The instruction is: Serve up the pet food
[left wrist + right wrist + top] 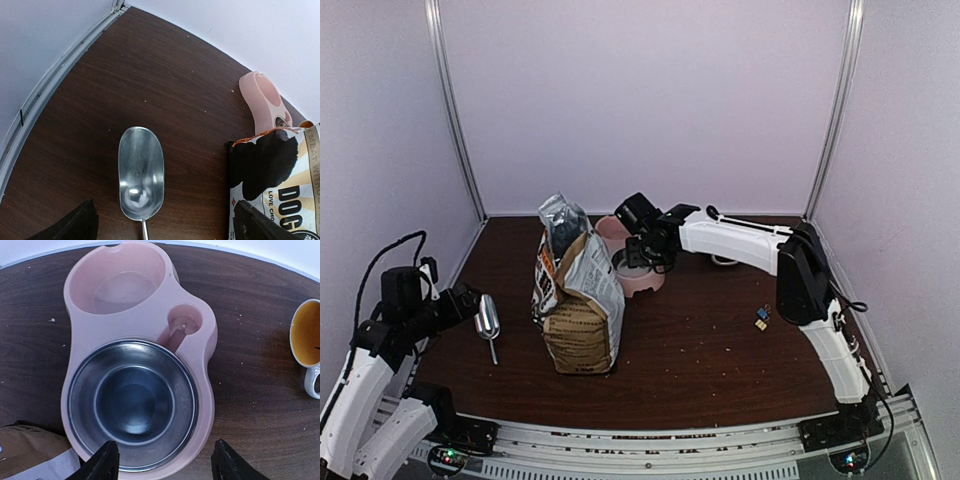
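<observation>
Step in hand: as I judge it, the very start of serving. No food has reached the bowl, and I am lining up on my tools.

Left claw (pixel 160 235): jaws wide apart, holding nothing and touching nothing. Only the two dark fingertips show at the bottom corners of my left wrist view, with the metal scoop (pixel 141 175) lying on the table (pixel 150 75) between and just ahead of them, hollow side up and empty.

Bag (pixel 578 300): standing upright just beside the scoop, its foil-lined top open.

Pet food: I see none served. I take it to be in the bag, but no view looks inside. A few crumbs lie scattered on the wood.

Right claw (pixel 164 462): jaws wide, gripping nothing, hanging over the near rim of the pink double bowl (pixel 140 322). Its steel insert (pixel 132 402) is empty.

Mug (pixel 306 340): beside the bowl, apart from it.

Next move: my left claw must drop and close on the scoop's thin handle, which lies flat and leaves little to grip.
</observation>
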Robot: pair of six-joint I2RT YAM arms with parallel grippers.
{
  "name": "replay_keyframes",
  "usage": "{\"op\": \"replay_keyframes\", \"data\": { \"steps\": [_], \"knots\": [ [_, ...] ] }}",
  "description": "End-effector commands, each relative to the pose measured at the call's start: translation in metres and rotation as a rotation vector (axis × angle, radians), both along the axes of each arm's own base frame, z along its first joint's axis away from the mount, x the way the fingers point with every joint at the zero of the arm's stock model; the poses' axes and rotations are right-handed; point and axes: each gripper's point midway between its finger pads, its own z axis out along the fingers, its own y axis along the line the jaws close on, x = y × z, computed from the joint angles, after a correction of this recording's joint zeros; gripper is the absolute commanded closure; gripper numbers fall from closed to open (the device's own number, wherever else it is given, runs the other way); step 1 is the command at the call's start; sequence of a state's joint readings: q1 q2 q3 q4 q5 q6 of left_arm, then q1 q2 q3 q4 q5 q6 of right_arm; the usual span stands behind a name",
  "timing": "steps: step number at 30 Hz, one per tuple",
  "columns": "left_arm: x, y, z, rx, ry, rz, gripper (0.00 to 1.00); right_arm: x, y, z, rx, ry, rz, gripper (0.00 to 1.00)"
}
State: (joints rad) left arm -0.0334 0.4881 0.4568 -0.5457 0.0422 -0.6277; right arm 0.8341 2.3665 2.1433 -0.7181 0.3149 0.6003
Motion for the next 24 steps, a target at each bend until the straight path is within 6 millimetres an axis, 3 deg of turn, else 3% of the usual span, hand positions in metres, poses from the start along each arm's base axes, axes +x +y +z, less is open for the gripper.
{"op": "replay_keyframes", "data": {
  "steps": [1,14,24],
  "knots": [
    [0.007,0.0,0.01,-0.017,-0.062,0.005,0.03,0.008,-0.02,-0.015,-0.063,0.035,-0.069,0.36],
    [0.01,-0.004,0.014,-0.027,-0.076,-0.013,0.03,0.002,-0.042,-0.05,-0.171,0.119,-0.067,0.39],
    [0.009,-0.005,0.016,-0.023,-0.078,-0.021,0.03,-0.003,-0.058,-0.05,-0.209,0.12,-0.092,0.39]
  ]
}}
